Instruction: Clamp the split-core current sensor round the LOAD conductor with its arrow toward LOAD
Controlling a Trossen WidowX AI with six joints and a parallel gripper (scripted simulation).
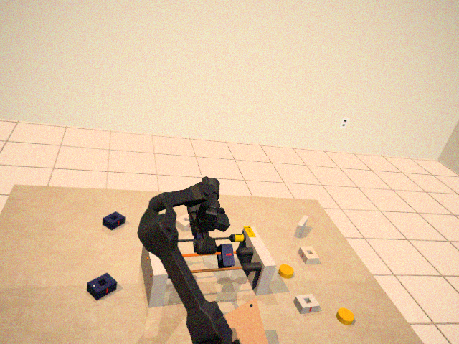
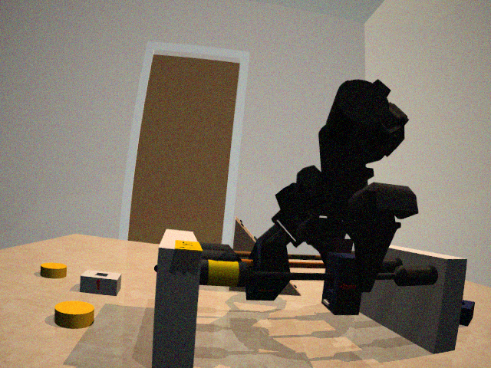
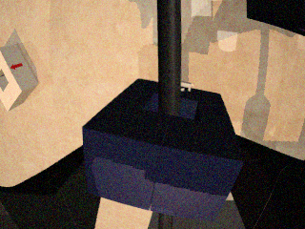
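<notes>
A dark blue split-core sensor point(image 2: 343, 277) point(image 3: 162, 143) surrounds the black conductor point(image 1: 222, 239) point(image 2: 307, 276) point(image 3: 169, 52), which passes through its window. In the wrist view its two halves meet at a thin seam; whether it is latched I cannot tell. My gripper point(image 1: 200, 239) point(image 2: 325, 283) point(image 3: 162, 140) is open around this sensor, one finger on each side of the conductor. A red mark shows on the sensor in the exterior view; its pointing direction is unclear. The conductor's end has a yellow band point(image 1: 237, 237) point(image 2: 223, 272), beside a yellow label point(image 1: 249, 231) point(image 2: 188, 244) with unreadable lettering.
No sensor surrounds the neighbouring orange conductor, close to my gripper. White end walls point(image 1: 265, 255) point(image 2: 420, 293) bound the conductors. Loose dark blue sensors point(image 1: 102, 285) point(image 1: 113, 220), pale sensors point(image 1: 310, 255) point(image 1: 307, 303), yellow discs point(image 1: 285, 271) point(image 1: 345, 316) and a tilted board point(image 1: 246, 322) stand around.
</notes>
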